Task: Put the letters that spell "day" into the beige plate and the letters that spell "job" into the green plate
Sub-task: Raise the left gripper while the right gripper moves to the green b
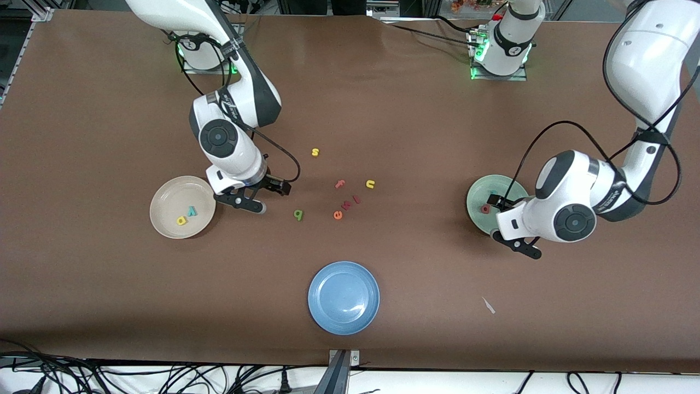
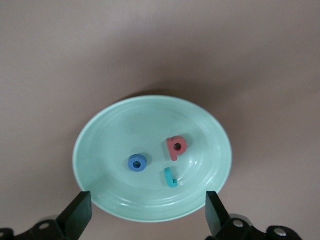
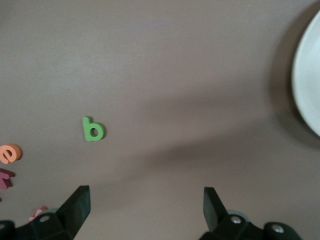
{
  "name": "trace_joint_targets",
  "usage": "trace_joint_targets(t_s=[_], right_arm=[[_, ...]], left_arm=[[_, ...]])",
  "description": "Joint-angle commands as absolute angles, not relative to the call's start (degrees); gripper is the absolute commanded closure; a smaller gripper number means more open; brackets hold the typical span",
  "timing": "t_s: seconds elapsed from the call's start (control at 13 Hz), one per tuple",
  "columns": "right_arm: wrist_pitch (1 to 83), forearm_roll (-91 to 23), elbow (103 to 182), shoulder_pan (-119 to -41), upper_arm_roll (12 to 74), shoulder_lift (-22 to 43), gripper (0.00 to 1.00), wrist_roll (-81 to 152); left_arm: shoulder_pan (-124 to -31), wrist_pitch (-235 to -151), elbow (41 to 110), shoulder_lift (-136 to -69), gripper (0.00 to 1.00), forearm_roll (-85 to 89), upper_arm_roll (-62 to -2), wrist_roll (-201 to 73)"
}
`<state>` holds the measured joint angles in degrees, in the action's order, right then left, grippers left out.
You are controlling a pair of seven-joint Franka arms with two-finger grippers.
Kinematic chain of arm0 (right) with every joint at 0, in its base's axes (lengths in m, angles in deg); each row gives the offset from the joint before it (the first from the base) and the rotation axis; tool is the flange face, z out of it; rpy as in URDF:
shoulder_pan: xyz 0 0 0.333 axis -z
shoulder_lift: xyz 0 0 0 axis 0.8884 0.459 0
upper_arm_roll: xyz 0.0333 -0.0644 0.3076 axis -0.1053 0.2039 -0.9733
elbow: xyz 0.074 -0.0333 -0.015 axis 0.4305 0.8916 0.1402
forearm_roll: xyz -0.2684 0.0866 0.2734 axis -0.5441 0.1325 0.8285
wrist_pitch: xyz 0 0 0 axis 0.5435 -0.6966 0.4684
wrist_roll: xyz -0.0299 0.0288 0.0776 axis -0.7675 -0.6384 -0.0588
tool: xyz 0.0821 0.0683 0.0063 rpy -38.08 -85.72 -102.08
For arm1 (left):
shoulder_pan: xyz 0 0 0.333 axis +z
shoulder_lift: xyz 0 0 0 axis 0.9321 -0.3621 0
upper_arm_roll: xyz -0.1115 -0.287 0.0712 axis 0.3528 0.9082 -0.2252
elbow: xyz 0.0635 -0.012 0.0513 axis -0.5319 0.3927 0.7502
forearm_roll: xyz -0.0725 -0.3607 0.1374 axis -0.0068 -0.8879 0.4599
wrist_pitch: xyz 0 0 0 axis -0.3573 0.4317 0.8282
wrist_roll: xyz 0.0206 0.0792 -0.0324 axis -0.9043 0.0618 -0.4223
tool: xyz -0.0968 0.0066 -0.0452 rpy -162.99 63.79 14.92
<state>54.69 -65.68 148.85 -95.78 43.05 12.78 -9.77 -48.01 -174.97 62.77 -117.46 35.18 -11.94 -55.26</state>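
We see the small dark green foam "b" (image 1: pixel 298 214) lying flat on the brown worktop (image 1: pixel 415 126), light, soft, best pinched across its thin stem. The right hand (image 1: pixel 261 198) hangs released beside the round cream-beige plate (image 1: pixel 164 205); the left hand (image 2: pixel 147 212) hangs released over the pale green plate (image 2: pixel 100 145).

Three round plates sit on the table: one beige plate (image 1: pixel 164 219), one green plate (image 1: pixel 481 191) and one blue plate (image 1: pixel 343 297). Twelve small foam letters are visible: two in the beige plate, three in the green plate, seven loose on the table (image 1: pixel 109 306).
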Motion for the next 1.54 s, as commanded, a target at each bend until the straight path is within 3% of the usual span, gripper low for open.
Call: trace_joint_targets(t_s=[0.0,0.31,1.0,1.15,1.46], right_arm=[[54.2,-65.3,144.0,-95.5,42.5,16.8,0.00,-9.6],[54.2,-65.4,138.9,-95.5,42.0,21.5,0.00,-8.8],[58.3,-65.2,136.9,-96.8,42.0,26.1,0.00,-8.0],[58.5,-65.3,136.9,-96.9,42.0,27.1,0.00,-10.7],[58.5,-65.3,135.6,-96.9,42.0,28.8,0.00,-11.9]], left_arm=[[-48.5,-172.8,59.5,-113.5,0.00,34.4,-9.5,-55.7],[-46.6,-171.5,54.9,-110.5,0.00,34.3,-9.0,-54.9],[-40.3,-166.0,50.9,-103.7,0.00,22.4,-10.4,-54.9],[-40.2,-164.8,51.0,-101.0,0.00,16.3,-14.6,-54.9],[-49.1,-164.8,51.6,-97.1,0.00,5.5,-30.1,-55.3]])
